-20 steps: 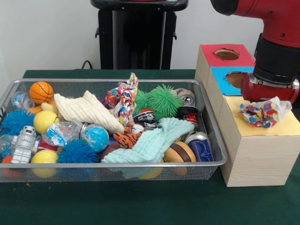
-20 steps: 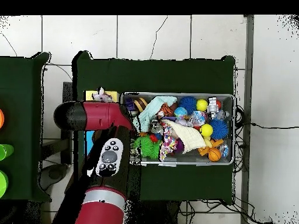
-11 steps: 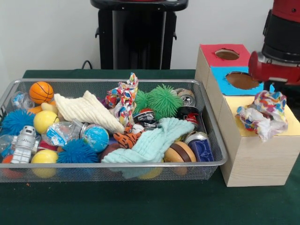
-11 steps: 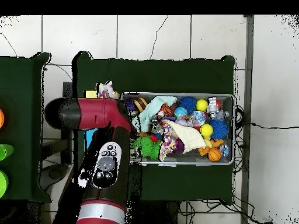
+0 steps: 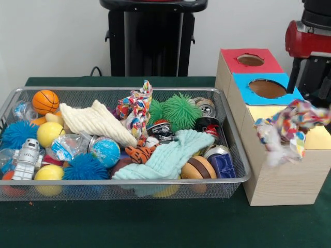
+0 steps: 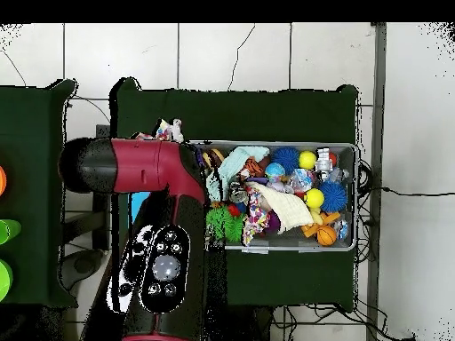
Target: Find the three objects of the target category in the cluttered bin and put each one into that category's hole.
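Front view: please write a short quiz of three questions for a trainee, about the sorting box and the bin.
1. Over which section of the pale wooden sorting box is the crumpled multicoloured cloth? A: red. B: blue. C: yellow.
2. True or false: the small orange basketball toy lies at the end of the silver wire mesh bin that is far from the box.
3. Fill in: round holes show in the box's top, one in the red section and one in the ___ section.

Key: 1 C. 2 true. 3 blue.
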Controlling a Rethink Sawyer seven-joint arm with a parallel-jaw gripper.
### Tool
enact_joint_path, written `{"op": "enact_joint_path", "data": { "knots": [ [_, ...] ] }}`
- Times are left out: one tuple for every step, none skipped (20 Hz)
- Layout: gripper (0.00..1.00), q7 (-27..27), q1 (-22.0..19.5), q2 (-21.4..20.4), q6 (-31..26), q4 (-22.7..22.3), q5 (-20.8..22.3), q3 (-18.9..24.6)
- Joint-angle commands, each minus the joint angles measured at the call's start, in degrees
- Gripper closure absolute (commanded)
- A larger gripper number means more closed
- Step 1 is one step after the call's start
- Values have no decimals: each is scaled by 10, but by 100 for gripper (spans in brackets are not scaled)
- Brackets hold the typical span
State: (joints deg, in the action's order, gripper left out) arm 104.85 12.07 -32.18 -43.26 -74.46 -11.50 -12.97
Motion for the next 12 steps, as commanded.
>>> {"op": "enact_joint_path", "data": {
  "knots": [
    [0, -20, -23, 3, -42, -30, 43, 55],
    [0, -20, -24, 3, -43, -31, 43, 55],
    [0, -18, -24, 3, -41, -32, 42, 56],
    [0, -16, -26, 6, -44, -27, 41, 58],
    [0, -17, -27, 6, -42, -28, 41, 60],
    [0, -17, -28, 2, -33, -41, 39, 63],
    [0, -17, -29, 3, -32, -41, 39, 64],
    [0, -17, -31, 4, -31, -41, 39, 66],
    [0, -19, -32, 5, -28, -40, 40, 67],
    [0, -20, -33, 7, -27, -37, 42, 69],
    [0, -24, -34, 9, -31, -33, 45, 69],
    [0, -24, -34, 6, -31, -33, 46, 70]
  ]
}}
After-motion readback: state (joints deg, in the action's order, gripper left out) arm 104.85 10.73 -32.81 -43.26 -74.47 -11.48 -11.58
